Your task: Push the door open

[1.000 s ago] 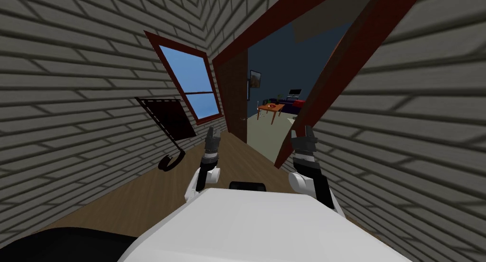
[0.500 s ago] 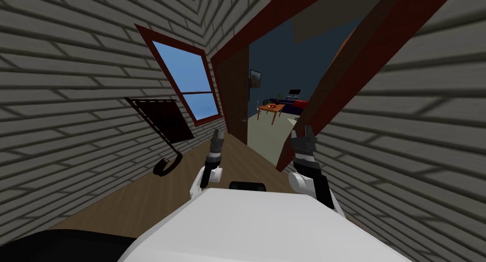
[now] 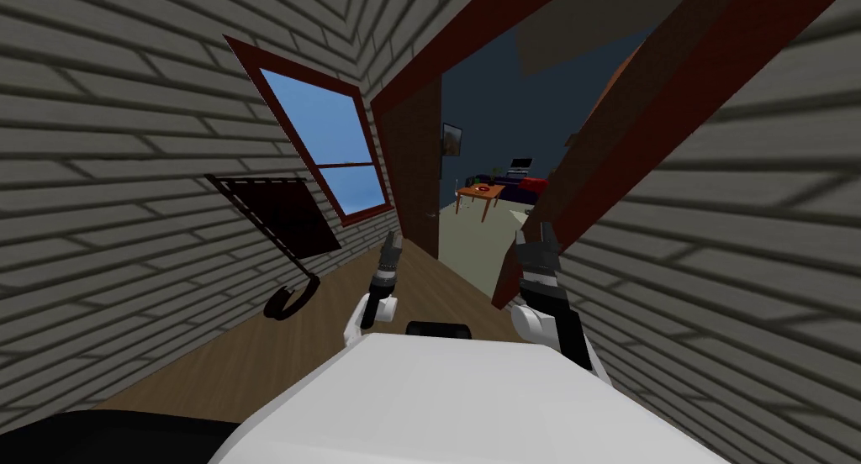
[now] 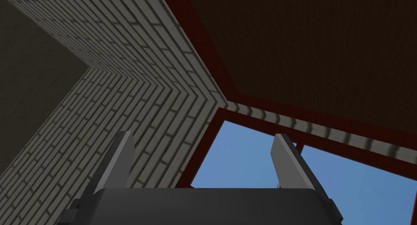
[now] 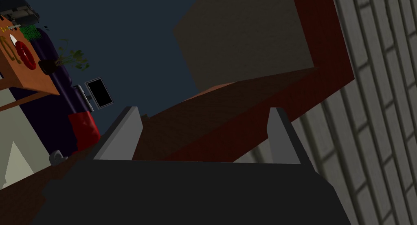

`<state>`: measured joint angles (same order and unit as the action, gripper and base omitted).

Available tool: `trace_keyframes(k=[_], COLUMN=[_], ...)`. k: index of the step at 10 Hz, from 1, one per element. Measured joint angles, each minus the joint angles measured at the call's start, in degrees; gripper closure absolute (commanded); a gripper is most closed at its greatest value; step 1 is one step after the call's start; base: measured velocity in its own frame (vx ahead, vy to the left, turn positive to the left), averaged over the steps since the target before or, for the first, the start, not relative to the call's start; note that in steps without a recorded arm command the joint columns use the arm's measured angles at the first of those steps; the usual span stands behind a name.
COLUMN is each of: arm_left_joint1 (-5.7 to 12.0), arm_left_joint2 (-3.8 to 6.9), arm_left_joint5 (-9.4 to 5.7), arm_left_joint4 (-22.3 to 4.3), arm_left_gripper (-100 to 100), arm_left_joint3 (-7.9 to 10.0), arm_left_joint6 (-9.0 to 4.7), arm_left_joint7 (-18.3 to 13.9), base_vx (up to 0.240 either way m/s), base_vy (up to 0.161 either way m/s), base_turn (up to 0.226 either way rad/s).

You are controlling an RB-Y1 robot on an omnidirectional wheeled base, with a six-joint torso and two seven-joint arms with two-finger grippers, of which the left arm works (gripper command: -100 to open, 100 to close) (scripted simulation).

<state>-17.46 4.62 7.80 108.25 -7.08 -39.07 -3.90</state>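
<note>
Facing the door (image 5: 228, 104), swung inward past the right jamb (image 3: 647, 123), just ahead of the right gripper (image 3: 536, 232). Holding it and the left gripper (image 3: 392, 247) spread, pinching nothing. Risks snagging a right finger on the jamb edge while pushing: too close beside it, likely stalling or twisting the arm.

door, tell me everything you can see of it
The door is a plain reddish brown leaf with a flat face. It stands swung away into the far room, past the dark red frame, leaving the opening wide. A small grey handle sits near its free edge. The right gripper, fingers open, points at it; whether they touch cannot be told.
</note>
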Motion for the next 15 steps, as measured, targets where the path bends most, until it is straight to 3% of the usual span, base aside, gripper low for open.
trace_keyframes(k=[1, 15], arm_left_joint1=[0.18, 7.41], arm_left_joint2=[0.17, 1.29], arm_left_joint5=[0.0, 0.63], arm_left_joint4=[-1.3, -19.1], arm_left_gripper=[-100, -100], arm_left_joint3=[-0.23, -4.23], arm_left_joint6=[-0.56, -1.81], arm_left_joint7=[-0.1, -2.5], base_vx=[0.13, 0.102], base_vy=[0.039, 0.044], base_turn=[-0.025, -0.019])
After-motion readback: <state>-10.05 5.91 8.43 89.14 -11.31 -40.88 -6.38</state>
